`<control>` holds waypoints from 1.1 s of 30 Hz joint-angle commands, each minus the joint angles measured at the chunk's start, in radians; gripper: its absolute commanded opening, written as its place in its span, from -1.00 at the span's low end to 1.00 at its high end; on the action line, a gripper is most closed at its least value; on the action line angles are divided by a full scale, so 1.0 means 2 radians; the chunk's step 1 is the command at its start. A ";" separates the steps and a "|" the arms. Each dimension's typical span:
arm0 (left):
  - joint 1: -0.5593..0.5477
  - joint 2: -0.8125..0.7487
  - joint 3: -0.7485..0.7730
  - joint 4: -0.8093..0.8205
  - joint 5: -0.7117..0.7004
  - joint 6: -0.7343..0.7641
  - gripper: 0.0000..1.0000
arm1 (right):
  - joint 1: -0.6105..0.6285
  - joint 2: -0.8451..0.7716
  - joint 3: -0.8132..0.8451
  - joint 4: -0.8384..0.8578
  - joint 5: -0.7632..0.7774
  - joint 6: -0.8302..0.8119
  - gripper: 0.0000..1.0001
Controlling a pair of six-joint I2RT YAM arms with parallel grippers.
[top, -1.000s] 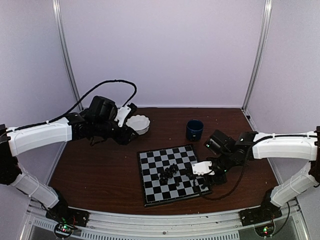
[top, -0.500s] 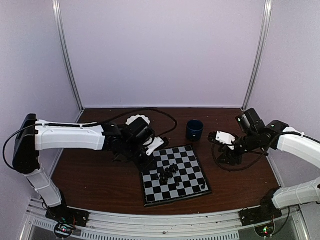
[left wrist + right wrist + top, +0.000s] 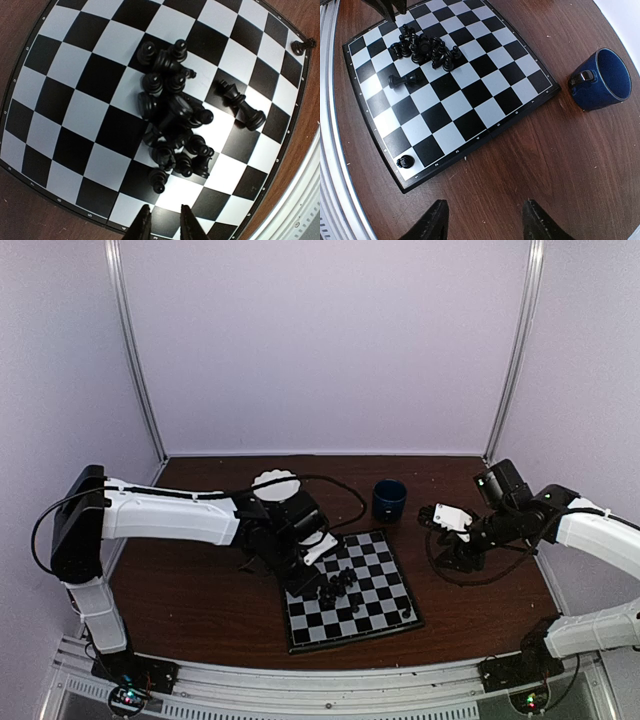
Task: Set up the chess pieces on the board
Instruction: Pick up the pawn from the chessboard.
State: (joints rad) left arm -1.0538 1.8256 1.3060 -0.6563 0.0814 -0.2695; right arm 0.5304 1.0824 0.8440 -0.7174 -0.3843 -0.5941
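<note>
The board lies at the front middle of the table. A heap of black chess pieces sits near its middle, some toppled; in the left wrist view the heap has one piece lying apart. A single piece stands on the board's near right corner square. My left gripper hovers over the board's left edge beside the heap, its fingertips a narrow gap apart and empty. My right gripper is open wide and empty over bare wood right of the board.
A dark blue mug stands behind the board's far right corner, and it also shows in the right wrist view. A white scalloped bowl sits at the back left, partly behind my left arm. Cables trail over the table near both arms.
My left arm swung from the bowl to the board's left edge beside the heap. My right gripper pulled back from the board's right corner to the bare table on the right.
</note>
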 commanded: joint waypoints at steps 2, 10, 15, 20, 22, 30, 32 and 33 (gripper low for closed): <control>0.000 0.018 0.019 0.001 -0.006 -0.009 -0.57 | -0.003 -0.010 -0.006 0.011 0.005 0.006 0.05; -0.001 0.032 0.026 0.012 -0.014 -0.009 -0.58 | -0.003 -0.008 -0.007 0.013 0.007 0.006 0.06; -0.001 0.040 0.029 0.012 -0.014 -0.008 -0.62 | -0.003 -0.007 -0.008 0.014 0.008 0.006 0.05; -0.001 0.045 0.030 0.013 -0.014 -0.007 -0.65 | -0.003 -0.007 -0.009 0.014 0.007 0.005 0.05; 0.000 0.046 0.031 0.013 -0.012 -0.007 -0.65 | -0.003 -0.007 -0.008 0.013 0.007 0.005 0.05; 0.000 0.037 0.028 0.011 -0.010 -0.008 -0.95 | -0.004 -0.008 -0.009 0.014 0.008 0.005 0.05; 0.000 0.024 0.020 0.011 -0.013 -0.011 -1.00 | -0.004 -0.008 -0.010 0.014 0.007 0.004 0.05; -0.001 0.015 0.015 0.010 -0.018 -0.014 -1.00 | -0.004 -0.008 -0.010 0.014 0.008 0.004 0.05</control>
State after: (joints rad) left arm -1.0538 1.9133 1.3449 -0.6506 0.0628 -0.2829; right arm 0.5301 1.0821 0.8364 -0.7059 -0.3840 -0.5945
